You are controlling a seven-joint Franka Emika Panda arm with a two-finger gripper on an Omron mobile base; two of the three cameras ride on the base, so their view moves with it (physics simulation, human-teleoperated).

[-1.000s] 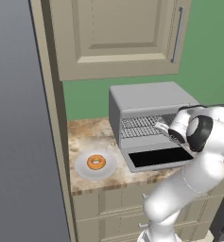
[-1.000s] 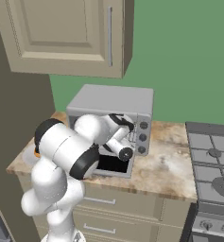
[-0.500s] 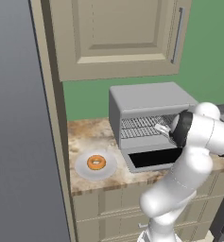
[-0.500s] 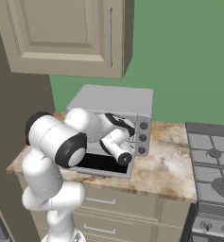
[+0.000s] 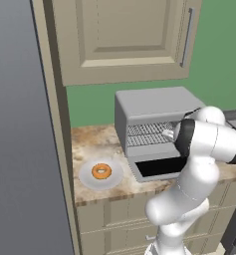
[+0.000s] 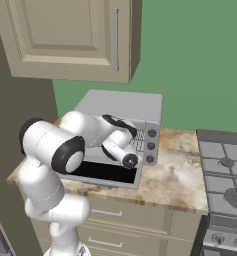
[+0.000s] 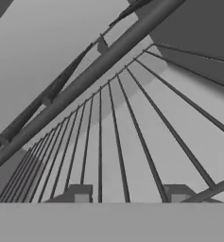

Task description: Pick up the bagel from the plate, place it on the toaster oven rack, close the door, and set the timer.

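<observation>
The left base view looks forward and down from behind the arm on its left, taking in the tabletop (image 5: 97, 144), the plate (image 5: 101, 174) and the open toaster oven (image 5: 154, 112) from a middling distance. The right base view faces the same oven (image 6: 121, 107) from behind on the right — the stove (image 6: 224, 175) lies at its right edge. The hand view sits very near the toaster oven rack (image 7: 132, 142) — its bars run far into the cavity.
</observation>
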